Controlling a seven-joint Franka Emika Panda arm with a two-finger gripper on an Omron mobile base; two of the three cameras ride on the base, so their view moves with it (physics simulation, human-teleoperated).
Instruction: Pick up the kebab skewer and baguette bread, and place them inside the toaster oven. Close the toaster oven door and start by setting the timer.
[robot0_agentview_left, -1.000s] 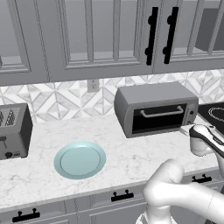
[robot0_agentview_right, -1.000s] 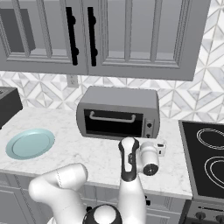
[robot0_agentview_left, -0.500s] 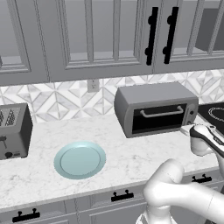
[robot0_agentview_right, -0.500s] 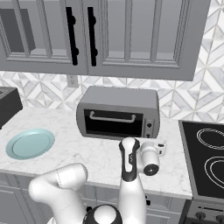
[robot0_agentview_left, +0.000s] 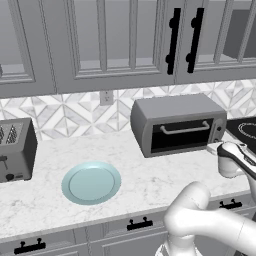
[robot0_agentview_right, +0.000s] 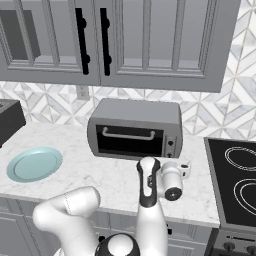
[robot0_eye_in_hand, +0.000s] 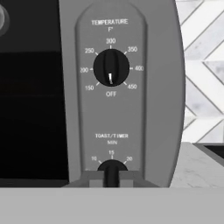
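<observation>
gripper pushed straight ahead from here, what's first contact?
Most likely the toast/timer knob: the partly open gripper points squarely at it on the toaster oven control panel, fingertips at or nearly touching it. The exact gap is unclear. The temperature knob lies above that line.

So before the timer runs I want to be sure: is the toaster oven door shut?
Shut. The toaster oven door stands upright, flush with the toaster oven, its bar handle across the top, in both base views.

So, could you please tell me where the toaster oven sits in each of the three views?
Left base view: toaster oven right of centre, against the backsplash.
Right base view: centre, behind the arm.
Hand view: close up, its control panel mid-frame.
Shared landmark: the door's silver bar handle.
</observation>
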